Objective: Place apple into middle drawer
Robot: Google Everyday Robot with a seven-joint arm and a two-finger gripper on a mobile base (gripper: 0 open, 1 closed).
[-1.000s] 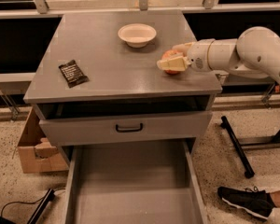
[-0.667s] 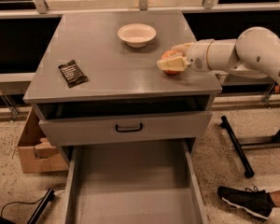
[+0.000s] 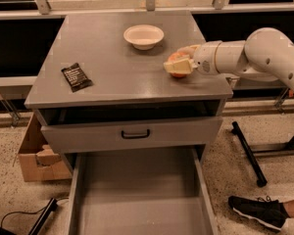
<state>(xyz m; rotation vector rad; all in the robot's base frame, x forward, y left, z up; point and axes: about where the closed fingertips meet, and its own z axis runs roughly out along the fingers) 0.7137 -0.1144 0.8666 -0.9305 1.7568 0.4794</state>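
The apple [image 3: 173, 58], red-orange, rests on the right side of the grey cabinet top [image 3: 112, 77], mostly covered by my gripper. My gripper [image 3: 181, 61] reaches in from the right on a white arm [image 3: 264, 50]. One cream finger is in front of the apple and one behind it, closed against it. The middle drawer [image 3: 137, 195] is pulled out wide at the bottom of the view, its flat grey floor bare. It lies below and in front of the gripper.
A white bowl [image 3: 143, 35] stands at the back of the top and a black packet [image 3: 76, 77] lies at its left. Another drawer with a black handle [image 3: 134, 133] is slightly open. A cardboard box [image 3: 36, 155] is at the left, and a shoe [image 3: 257, 212] and a black stand leg [image 3: 247, 153] at the right.
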